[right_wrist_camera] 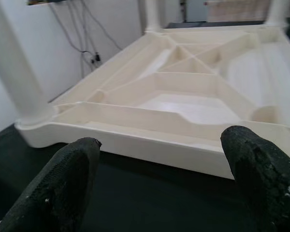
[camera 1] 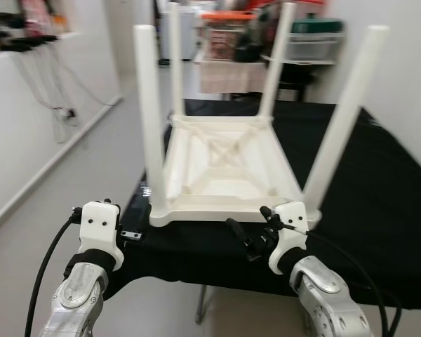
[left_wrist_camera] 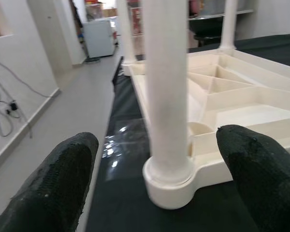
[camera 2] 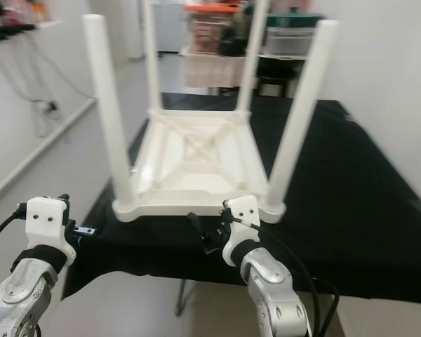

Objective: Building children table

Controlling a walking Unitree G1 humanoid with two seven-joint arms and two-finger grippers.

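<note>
Both grippers [left_wrist_camera: 154, 179] [right_wrist_camera: 157, 183] spread near upturned table [camera 1: 228, 168]; four legs up

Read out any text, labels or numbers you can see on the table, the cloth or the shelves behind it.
None can be read.
White children's table, upside down with four legs up: plain plastic, no markings.
Black cloth: no print.
Storage bins on the far shelves: too blurred to tell whether they carry labels.
Left gripper and right gripper, jaws open: no lettering.
</note>
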